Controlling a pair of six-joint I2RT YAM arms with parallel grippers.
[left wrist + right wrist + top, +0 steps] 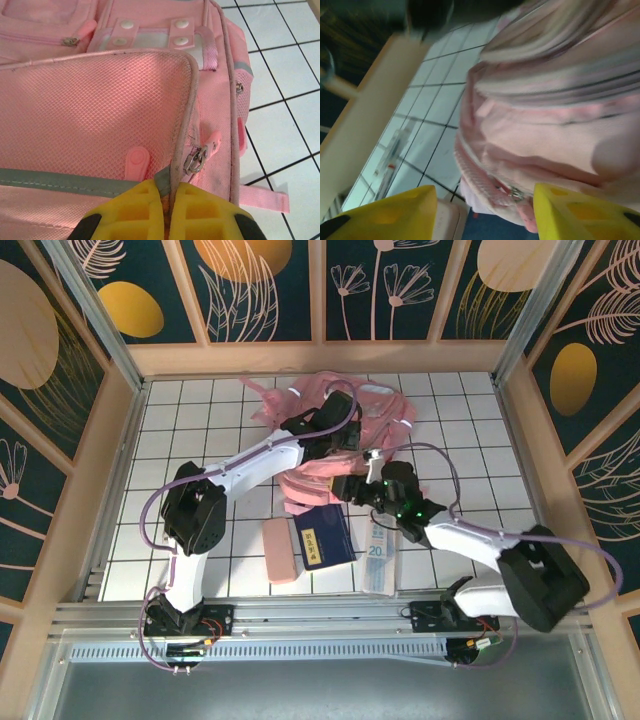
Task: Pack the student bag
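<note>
Standing at the near edge, I note the student bag (385,405) lying crumpled at the far middle of the white gridded table (200,410). The left gripper (170,192) is pressed together on the bag's piped seam, where the mesh pocket meets a grey reflective stripe; a metal zip pull (196,161) hangs just beside the yellow fingers (135,210). The right gripper (485,207) sits at the bag's near edge with its fingers well apart and nothing clamped; in its wrist view pink fabric and a second zip pull (514,192) lie beyond the gap, blurred. Near the arm bases lie a pink pencil case (279,550), a dark blue book (323,537) and a pale flat packet (378,552), side by side.
</note>
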